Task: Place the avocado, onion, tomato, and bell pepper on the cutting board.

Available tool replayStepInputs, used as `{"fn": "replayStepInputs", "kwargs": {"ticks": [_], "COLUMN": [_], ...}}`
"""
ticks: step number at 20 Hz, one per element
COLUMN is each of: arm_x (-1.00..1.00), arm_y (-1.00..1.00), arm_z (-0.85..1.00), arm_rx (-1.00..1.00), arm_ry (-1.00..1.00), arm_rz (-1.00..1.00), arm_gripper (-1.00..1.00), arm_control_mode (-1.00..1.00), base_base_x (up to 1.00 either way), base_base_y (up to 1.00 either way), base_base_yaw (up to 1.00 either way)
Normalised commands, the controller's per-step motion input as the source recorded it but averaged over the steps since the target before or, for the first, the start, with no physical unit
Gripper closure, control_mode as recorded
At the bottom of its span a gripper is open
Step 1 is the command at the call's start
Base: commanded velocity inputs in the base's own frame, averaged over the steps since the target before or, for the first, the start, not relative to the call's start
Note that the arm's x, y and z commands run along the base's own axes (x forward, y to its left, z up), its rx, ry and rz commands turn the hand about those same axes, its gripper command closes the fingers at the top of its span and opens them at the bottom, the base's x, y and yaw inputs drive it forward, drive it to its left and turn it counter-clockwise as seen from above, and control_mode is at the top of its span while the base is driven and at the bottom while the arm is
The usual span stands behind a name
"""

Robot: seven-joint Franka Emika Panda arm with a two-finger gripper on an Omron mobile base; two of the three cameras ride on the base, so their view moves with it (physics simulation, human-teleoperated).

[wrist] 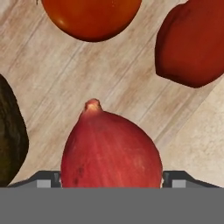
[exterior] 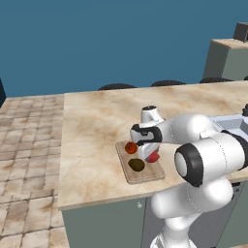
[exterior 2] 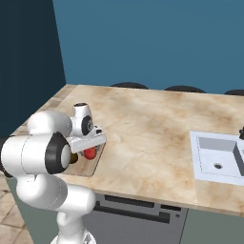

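From the hand view I saw the pinkish-crimson smooth onion (wrist: 111,148) lying on the light tan wooden cutting board (wrist: 131,87), its pointed tip aimed away from the camera. My two-finger gripper (wrist: 111,178) straddled it, one dark finger tip (wrist: 48,179) showing on each side of the bulb right at its flanks. The jaws were spread about as wide as the onion, but I could not tell whether the pads pressed on it or stood just clear of it.

Beyond the onion, the orange-red round tomato (wrist: 92,17) sat on the board, and beside that the deep-red lumpy bell pepper (wrist: 192,43) lay at the board's edge, where the grain met the beige marbled stone counter (wrist: 201,140). The dark olive-green oval avocado (wrist: 11,135) lay on the board at the other side of the onion, near it but apart.

In the left base view the board (exterior: 145,173) rested near the front edge of the counter (exterior: 92,126), with the tomato (exterior: 131,147) and avocado (exterior: 137,164) visible on it and the gripper (exterior: 147,145) low over them.
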Motion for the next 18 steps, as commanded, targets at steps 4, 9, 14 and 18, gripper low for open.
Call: {"fn": "replayStepInputs", "kwargs": {"ticks": [4,9,14,18], "arm_x": [-0.09,-0.20,-0.26,-0.30], "arm_y": [0.00,0.00,0.00,0.00], "arm_z": [0.07,0.29,0.46,0.44], "arm_rx": [0.00,0.00,-0.04,-0.07], "arm_ry": [0.00,0.00,0.00,0.00], "arm_rz": [0.00,0.00,0.00,0.00], "arm_gripper": [-1.00,-1.00,-1.00,-1.00], "arm_control_mode": [-1.00,-1.00,-1.00,-1.00], "base_base_x": [0.00,0.00,0.00,0.00], "base_base_y": [0.00,0.00,0.00,0.00], "base_base_yaw": [0.00,0.00,0.00,0.00]}}
